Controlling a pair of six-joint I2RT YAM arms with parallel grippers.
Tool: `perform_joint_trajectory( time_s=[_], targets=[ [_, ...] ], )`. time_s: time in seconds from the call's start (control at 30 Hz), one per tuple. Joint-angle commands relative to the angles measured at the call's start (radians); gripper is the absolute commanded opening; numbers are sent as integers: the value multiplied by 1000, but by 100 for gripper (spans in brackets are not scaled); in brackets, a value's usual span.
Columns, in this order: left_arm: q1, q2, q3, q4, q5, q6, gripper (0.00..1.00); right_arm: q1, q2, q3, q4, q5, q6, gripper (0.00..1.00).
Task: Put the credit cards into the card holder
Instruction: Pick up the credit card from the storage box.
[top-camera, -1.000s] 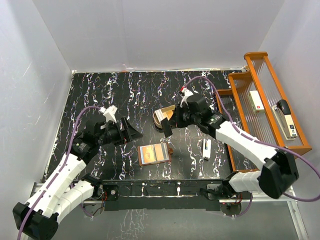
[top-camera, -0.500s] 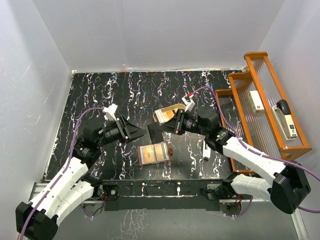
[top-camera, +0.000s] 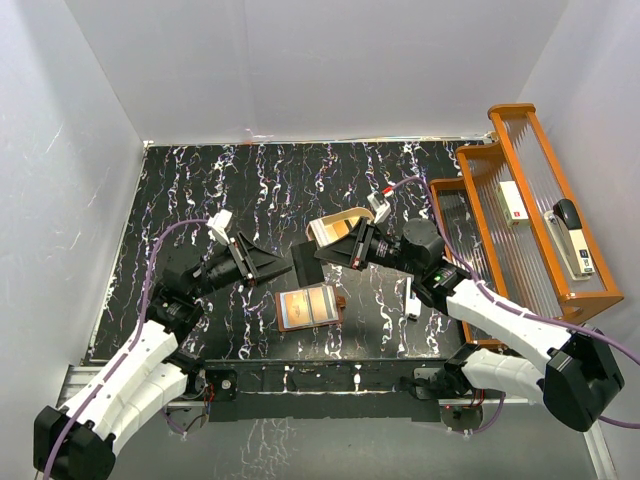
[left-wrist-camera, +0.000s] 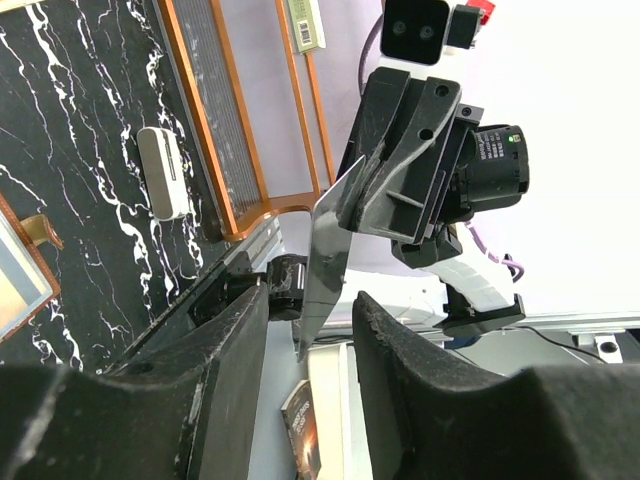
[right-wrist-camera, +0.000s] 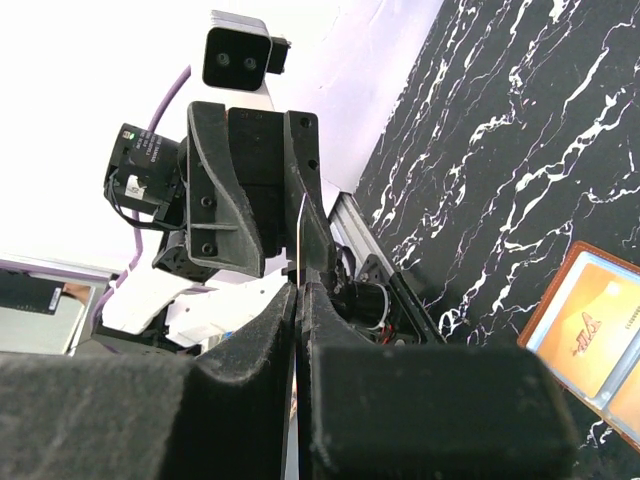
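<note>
White walls boxed a black, white-veined counter (top-camera: 200, 180), with an orange rack (top-camera: 512, 108) along its right side. Both arms reached toward the middle, above the counter. Right pincer (right-wrist-camera: 300, 300) was pressed together on a credit card (left-wrist-camera: 322, 260), held edge-on in the air. Left pincer (top-camera: 280, 265) stood spread, a finger on either side of that card's free end, with gaps showing. Below them the card holder (right-wrist-camera: 549, 295) lay open on the counter, an orange card in it. Right of it lay a white stick (top-camera: 412, 297)
</note>
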Motion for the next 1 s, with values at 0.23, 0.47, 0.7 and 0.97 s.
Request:
perform_joint_trajectory(
  time_s=[0.23,0.47,0.7,0.97],
  targets=[
    [-5,15,-34,136,52,-50,34,17,-7,-29,123,4,66,0],
    [-4,10,-62,165,40,-64,29,25,22,-32,137,-6,76,0],
    [-4,3,-43,59,13,-13,0,26,32,-32,96,-2,42,0],
    [-4,-1,-41,-35,11,54,0,27,-19,27,-198,148,-166,34]
  ],
)
